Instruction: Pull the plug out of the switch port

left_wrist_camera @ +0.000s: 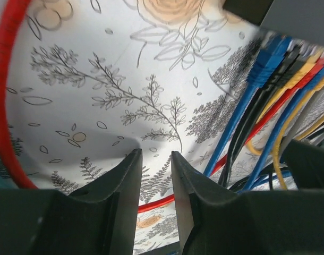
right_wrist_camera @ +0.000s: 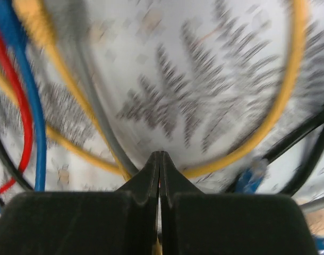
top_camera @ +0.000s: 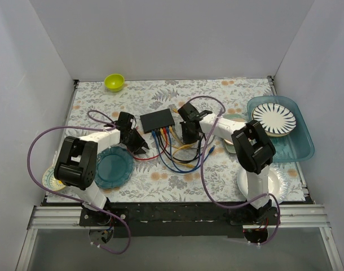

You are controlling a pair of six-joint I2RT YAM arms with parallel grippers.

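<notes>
Both arms [top_camera: 82, 158] reach from the near edge to the switch [top_camera: 158, 119], mid-tabletop [top_camera: 138, 93]; its cables [top_camera: 172, 149] all look plugged along its near side, so nothing seems pulled yet. Left wrist: left fingers [left_wrist_camera: 125, 186] slightly apart, empty, plugs [left_wrist_camera: 268, 56] far right. Right wrist, blurred: right fingers [right_wrist_camera: 148, 175] pressed together beside a yellow cable [right_wrist_camera: 289, 90]; whether they pinch anything is unclear.
</notes>
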